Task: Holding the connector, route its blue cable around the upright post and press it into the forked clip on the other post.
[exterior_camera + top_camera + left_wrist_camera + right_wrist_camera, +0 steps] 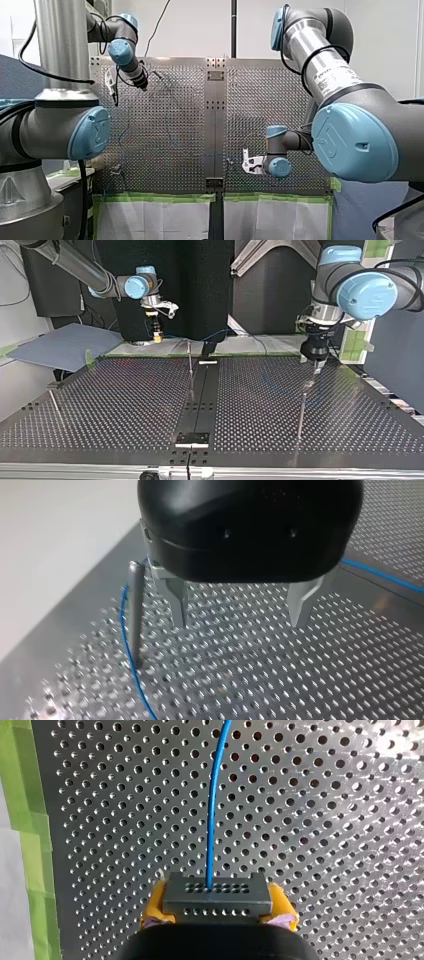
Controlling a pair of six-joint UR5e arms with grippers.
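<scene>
In the right wrist view my right gripper (218, 904) is shut on a grey connector (217, 891) between its yellow pads (154, 906). The connector's blue cable (214, 805) runs straight ahead over the perforated plate. In the left wrist view my left gripper (240, 612) is open, its metal fingers (178, 600) holding nothing. A thin upright post (134, 615) stands just outside one finger, and the blue cable (131, 660) curves past its foot. In the top view my right gripper (158, 335) is at the far left and my left gripper (314, 360) hangs at the right, above a post (301, 415).
Another thin post (190, 360) stands near the plate's far middle, and a short one (55, 407) at the top view's left. A black strip (197, 405) runs down the plate's middle. Green tape (30, 845) edges the plate beside my right gripper.
</scene>
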